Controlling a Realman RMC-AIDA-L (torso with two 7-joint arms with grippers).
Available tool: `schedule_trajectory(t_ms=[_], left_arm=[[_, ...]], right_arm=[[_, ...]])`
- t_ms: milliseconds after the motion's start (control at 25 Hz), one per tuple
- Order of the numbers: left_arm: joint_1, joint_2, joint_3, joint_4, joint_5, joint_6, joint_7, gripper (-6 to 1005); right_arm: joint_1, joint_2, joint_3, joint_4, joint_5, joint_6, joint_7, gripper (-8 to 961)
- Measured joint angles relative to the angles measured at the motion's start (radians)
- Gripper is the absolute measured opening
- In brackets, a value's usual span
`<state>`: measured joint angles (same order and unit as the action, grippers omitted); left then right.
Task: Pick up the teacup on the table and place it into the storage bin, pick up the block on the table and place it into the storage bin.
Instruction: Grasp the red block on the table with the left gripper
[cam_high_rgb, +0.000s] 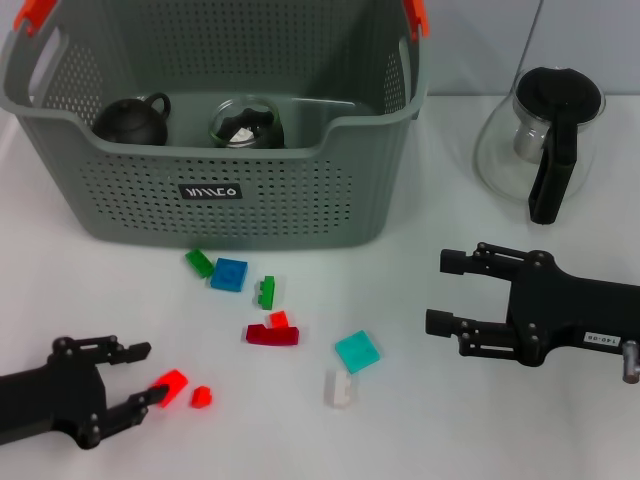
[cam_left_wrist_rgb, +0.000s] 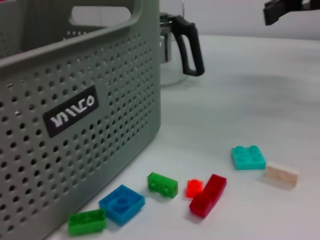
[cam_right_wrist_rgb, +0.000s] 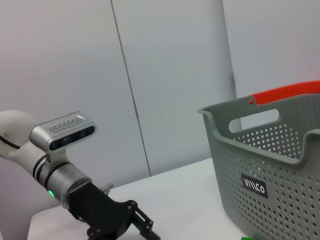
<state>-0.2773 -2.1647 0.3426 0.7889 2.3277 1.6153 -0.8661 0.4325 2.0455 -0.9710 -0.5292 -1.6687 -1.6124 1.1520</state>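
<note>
So the small bright red plastic block (cam_high_rgb: 172, 387) sits on the white tabletop (cam_high_rgb: 430, 430) right at the fingertips of the left end effector (cam_high_rgb: 140, 376), whose fingers are spread, lower tip touching the block. A tinier red piece (cam_high_rgb: 201, 397) lies just beside it, further from the end effector. Beyond those is a scatter of blocks: dark red (cam_high_rgb: 272, 335), teal (cam_high_rgb: 357, 351), white (cam_high_rgb: 339, 388), blue (cam_high_rgb: 229, 274), green (cam_high_rgb: 199, 263). The large grey perforated plastic storage bin (cam_high_rgb: 240, 205) stands past them, with a dark teacup (cam_high_rgb: 133, 121) already inside. The right end effector (cam_high_rgb: 438, 292) hovers spread open, off to the side near a glass carafe (cam_high_rgb: 540, 140).
</note>
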Motion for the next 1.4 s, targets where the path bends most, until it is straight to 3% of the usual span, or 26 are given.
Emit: schedule_trajectory(t_ms=[560, 1400], left_arm=[[0.003, -0.004, -0.009, -0.082, -0.004, -0.071, 0.017, 487], [0.001, -0.004, -0.002, -0.094, 0.004, -0.103, 0.008, 456]], right_arm=[[0.003, -0.001, 0.000, 0.000, -0.005, 0.004, 0.000, 821], [0.004, -0.001, 0.000, 0.000, -0.005, 0.005, 0.000, 820]])
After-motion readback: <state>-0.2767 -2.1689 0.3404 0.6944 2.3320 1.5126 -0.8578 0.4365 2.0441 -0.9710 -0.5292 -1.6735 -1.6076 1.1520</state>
